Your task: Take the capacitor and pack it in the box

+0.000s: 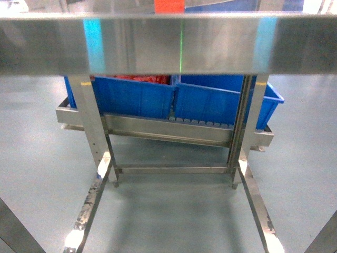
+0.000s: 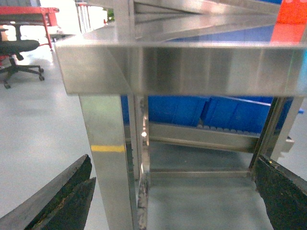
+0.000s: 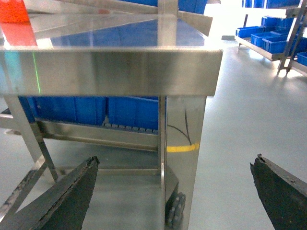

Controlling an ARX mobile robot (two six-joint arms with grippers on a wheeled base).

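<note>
I see left gripper [image 2: 172,201] fingers apart — right gripper [image 3: 175,191] fingers apart | both low before the steel table [image 1: 168,47] | capacitor not visible; blue bins [image 1: 221,103] on rack behind

Factory or warehouse floor, looks like a packing line. I'm facing a stainless steel desk [image 1: 174,50] with welded steel legs and a low rack behind it holding blue plastic bins [image 1: 221,103], one with red contents I can't make out. Smooth grey-green industrial floor [image 1: 31,158] all round. My right wrist view shows more blue bins on steel shelving [image 3: 271,36] farther off. My left wrist view shows a black office chair [image 2: 19,57] beside a red-framed bench [image 2: 29,12].
</note>
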